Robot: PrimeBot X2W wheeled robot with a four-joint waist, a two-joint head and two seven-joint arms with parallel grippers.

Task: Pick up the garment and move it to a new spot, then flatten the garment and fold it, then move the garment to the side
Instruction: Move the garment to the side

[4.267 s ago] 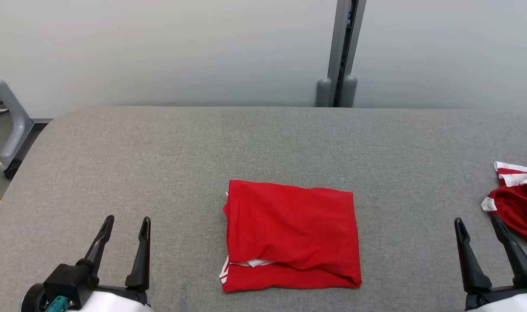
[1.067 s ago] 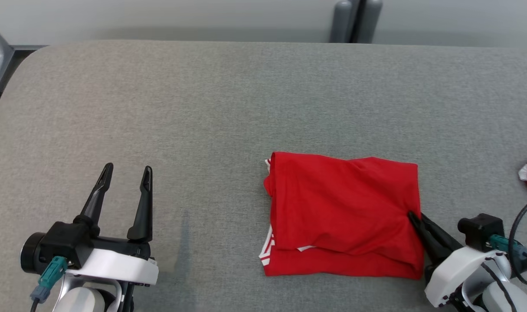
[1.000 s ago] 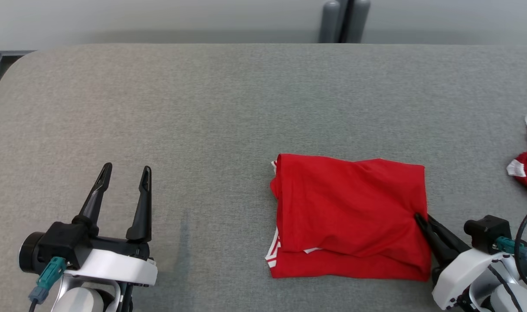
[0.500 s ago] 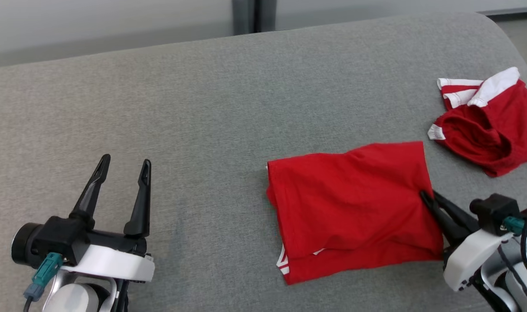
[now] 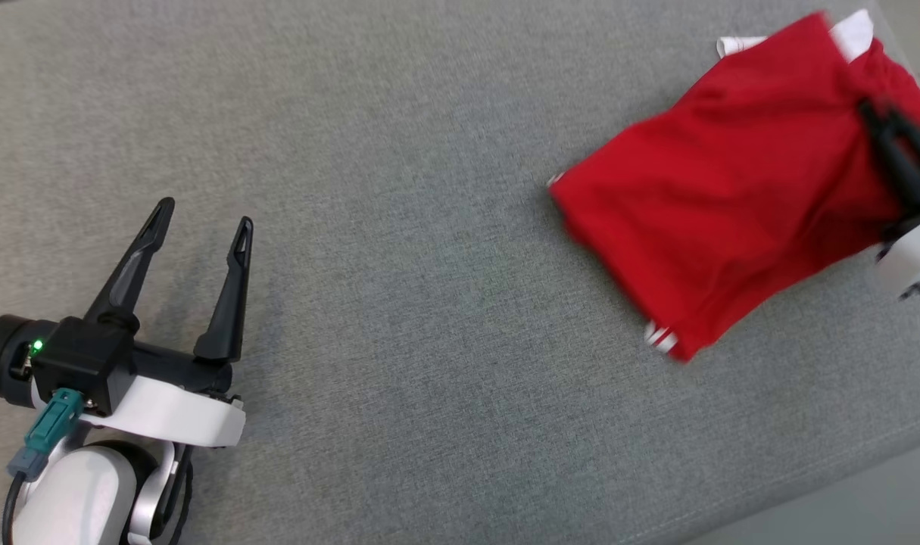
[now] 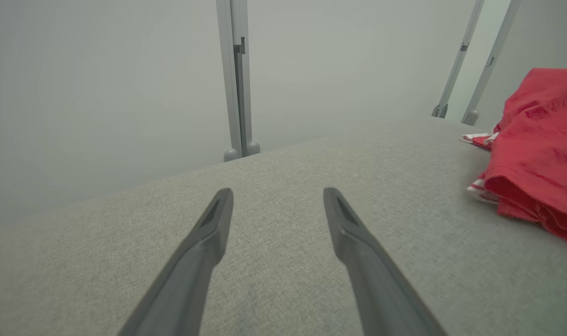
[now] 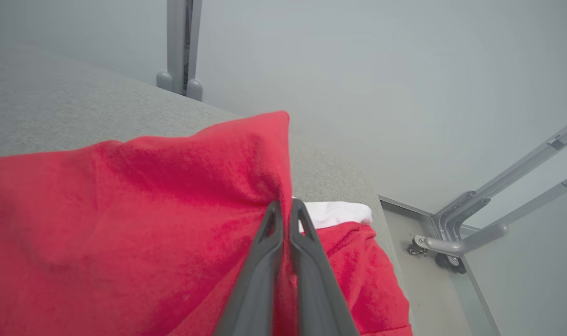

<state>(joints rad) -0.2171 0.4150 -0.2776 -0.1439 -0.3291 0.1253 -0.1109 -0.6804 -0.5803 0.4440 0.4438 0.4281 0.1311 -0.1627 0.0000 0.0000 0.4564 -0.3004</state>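
Note:
The folded red garment (image 5: 732, 204) with white trim lies slanted at the table's far right, blurred by motion. My right gripper (image 5: 872, 117) is shut on its right edge, and the right wrist view shows the fingers pinching the cloth (image 7: 124, 224) at the gripper (image 7: 286, 203). In the left wrist view the garment (image 6: 540, 154) rises at the right, its held side lifted. My left gripper (image 5: 204, 213) stands open over bare table at the lower left, with nothing between its fingers (image 6: 358, 242).
A second crumpled red garment with a white collar (image 5: 853, 26) lies partly under the held one, near the table's right end (image 7: 367, 266). The grey fabric table (image 5: 429, 303) ends at the lower right. A metal frame on casters (image 7: 451, 242) stands beyond that end.
The head camera has turned and dipped to the right. My right gripper has dragged the folded garment rightward onto the second garment. The left gripper stays open.

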